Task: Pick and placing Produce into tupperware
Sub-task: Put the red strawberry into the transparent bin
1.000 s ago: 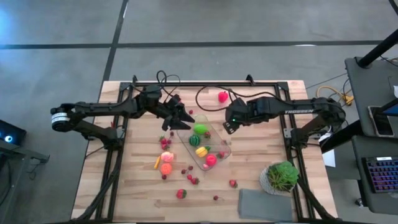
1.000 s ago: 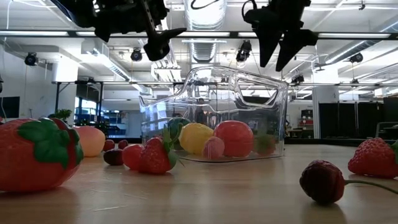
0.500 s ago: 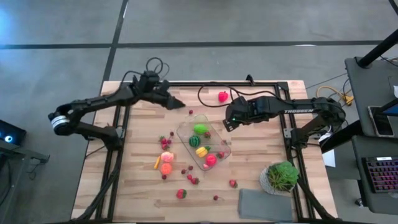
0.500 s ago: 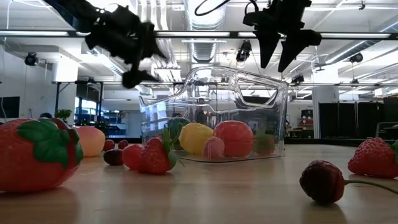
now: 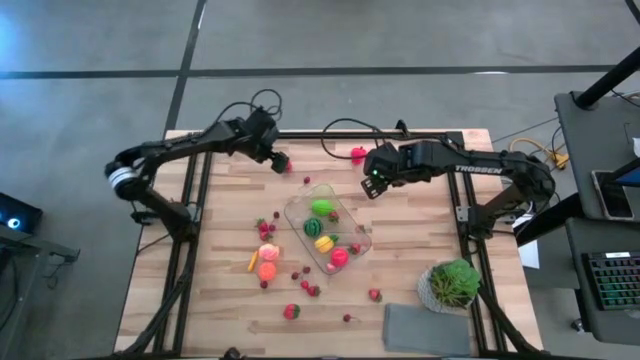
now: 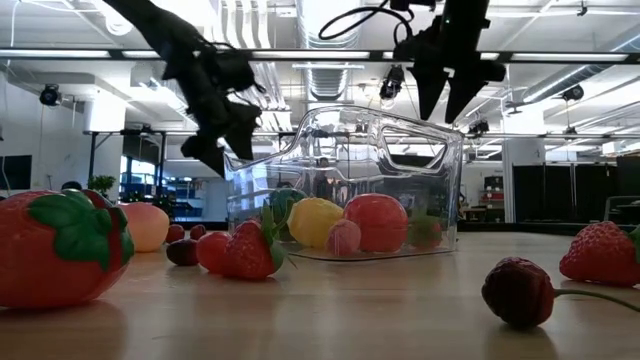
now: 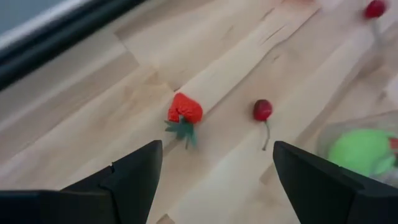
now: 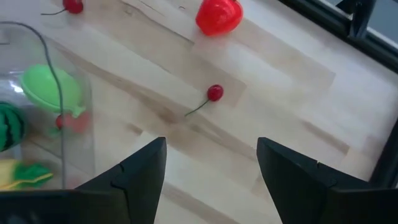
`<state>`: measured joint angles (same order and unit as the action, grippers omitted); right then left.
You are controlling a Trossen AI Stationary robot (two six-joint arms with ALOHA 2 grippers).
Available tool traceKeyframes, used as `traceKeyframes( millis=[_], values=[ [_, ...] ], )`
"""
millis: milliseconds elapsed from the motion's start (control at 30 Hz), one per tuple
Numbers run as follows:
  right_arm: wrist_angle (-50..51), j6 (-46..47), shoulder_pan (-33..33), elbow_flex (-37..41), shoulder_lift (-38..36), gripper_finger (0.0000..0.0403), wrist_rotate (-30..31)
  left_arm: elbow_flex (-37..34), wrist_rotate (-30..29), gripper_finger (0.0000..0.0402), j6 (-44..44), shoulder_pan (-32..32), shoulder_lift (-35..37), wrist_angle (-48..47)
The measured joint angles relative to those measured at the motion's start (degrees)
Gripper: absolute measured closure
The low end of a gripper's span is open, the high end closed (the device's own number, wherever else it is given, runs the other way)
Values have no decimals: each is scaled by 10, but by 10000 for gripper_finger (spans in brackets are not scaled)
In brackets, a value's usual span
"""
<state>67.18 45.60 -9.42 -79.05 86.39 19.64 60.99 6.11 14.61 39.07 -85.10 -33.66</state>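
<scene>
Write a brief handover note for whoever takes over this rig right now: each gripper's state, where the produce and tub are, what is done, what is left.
Left gripper: open, empty, above a small strawberry and a cherry near the table's far edge.
Right gripper: fingers apart, empty, beyond the tupperware, near a red fruit and another cherry.
Done: the mid-table tupperware holds several pieces, green, yellow and red.
Left: loose produce on the table around the tub, plus the far-edge pieces.

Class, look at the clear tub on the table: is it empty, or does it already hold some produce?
Partly filled. The tub holds a green piece, a striped melon, a yellow piece and a red one; more produce lies outside.
</scene>
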Motion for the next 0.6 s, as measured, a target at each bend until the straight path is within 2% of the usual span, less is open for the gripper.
traceKeyframes(
  millis=[233, 600],
  values=[
    [0, -34, -12, 0, 0, 164, 1, 62, 2, 110, -6, 0, -97, -41],
    [4, -58, -11, 0, 0, 165, 1, 112, 0, 110, -28, 1, -182, -64]
  ],
)
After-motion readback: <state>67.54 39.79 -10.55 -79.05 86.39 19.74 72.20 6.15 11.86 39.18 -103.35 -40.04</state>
